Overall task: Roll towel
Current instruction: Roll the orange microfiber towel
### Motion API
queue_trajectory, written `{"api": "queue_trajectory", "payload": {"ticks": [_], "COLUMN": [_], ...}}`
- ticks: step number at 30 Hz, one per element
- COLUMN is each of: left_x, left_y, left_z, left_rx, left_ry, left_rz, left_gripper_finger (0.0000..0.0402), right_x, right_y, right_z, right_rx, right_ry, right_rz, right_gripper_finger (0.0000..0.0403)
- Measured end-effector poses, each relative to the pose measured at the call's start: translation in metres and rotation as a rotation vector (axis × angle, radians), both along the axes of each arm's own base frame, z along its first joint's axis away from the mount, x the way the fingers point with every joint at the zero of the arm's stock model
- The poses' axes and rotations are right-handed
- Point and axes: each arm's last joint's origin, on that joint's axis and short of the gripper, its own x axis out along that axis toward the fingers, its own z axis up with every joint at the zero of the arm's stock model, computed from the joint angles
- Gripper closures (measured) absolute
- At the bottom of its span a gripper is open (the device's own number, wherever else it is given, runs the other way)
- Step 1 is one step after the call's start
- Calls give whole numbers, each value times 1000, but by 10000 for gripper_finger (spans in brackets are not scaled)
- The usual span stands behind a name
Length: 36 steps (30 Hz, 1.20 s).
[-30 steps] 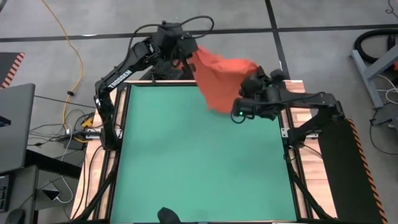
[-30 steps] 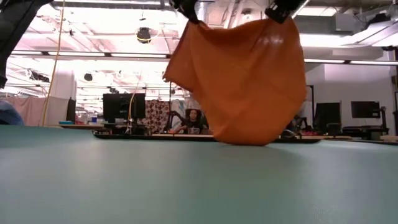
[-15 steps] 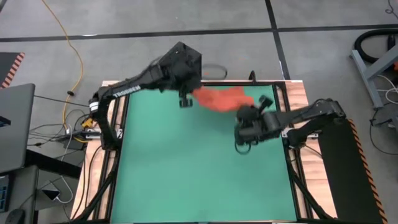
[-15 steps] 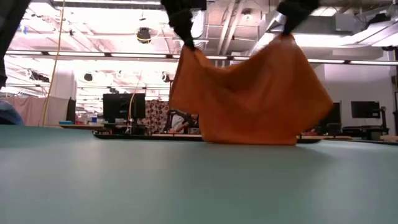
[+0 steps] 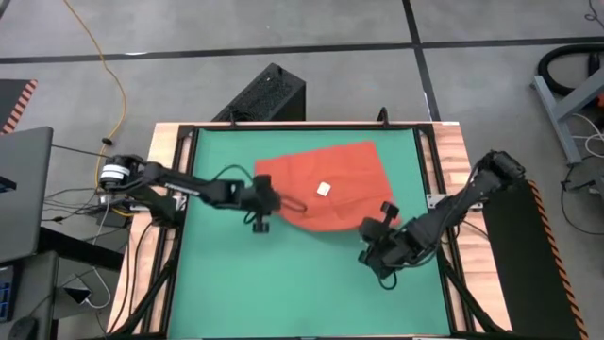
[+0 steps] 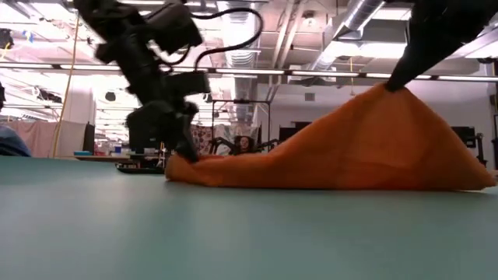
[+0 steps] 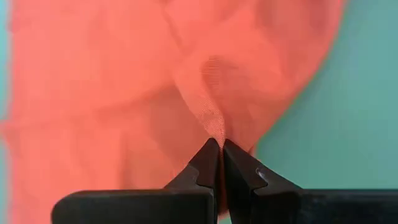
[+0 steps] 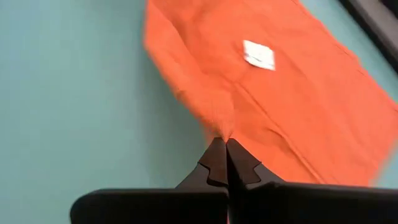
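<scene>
2 tools [image 5: 263, 210] [image 5: 376, 238] pinch 1 towel [image 5: 326, 194].

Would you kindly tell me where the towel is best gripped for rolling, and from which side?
By its two near corners, from the table's near edge. The towel lies partly spread on the green mat, tag up. The left claw and right claw are each shut on a near corner, so a roll could run away toward the far edge.

A green mat [image 5: 302, 274] (wood-edged table under it) carries the towel [image 5: 326, 184].
</scene>
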Motion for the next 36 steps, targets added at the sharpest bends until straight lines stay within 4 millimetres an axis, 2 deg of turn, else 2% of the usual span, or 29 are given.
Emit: {"api": "queue_trajectory", "payload": {"ticks": [2,5,11,17,21,25,28,30,36], "left_x": [-6,-6,11,26,42,50,63,70,109], "left_y": [-10,-21,-39,-42,-28,-1,23,36,57], "left_z": [-8,-4,22,52,82,96,86,70,47], "left_rx": [-31,-78,-170,-141,-52,-97,-89,-72,-86], "left_ry": [30,27,-50,-98,-220,-295,-334,-296,-207], "left_rz": [-1,-4,-105,-142,-159,-123,-135,-165,-288], "left_gripper_finger": [391,366,294,230,216,213,213,213,213], "right_x": [3,7,18,27,29,27,27,27,29], "right_y": [5,11,23,36,40,43,43,43,44], "right_z": [-3,-8,-32,-66,-71,-70,-70,-70,-69], "right_rx": [24,58,133,166,186,196,197,198,213], "right_ry": [-39,-58,51,179,173,165,163,163,147], "right_rz": [36,87,145,181,184,184,187,186,182], "right_gripper_finger": [399,399,399,399,399,399,399,399,399]}}
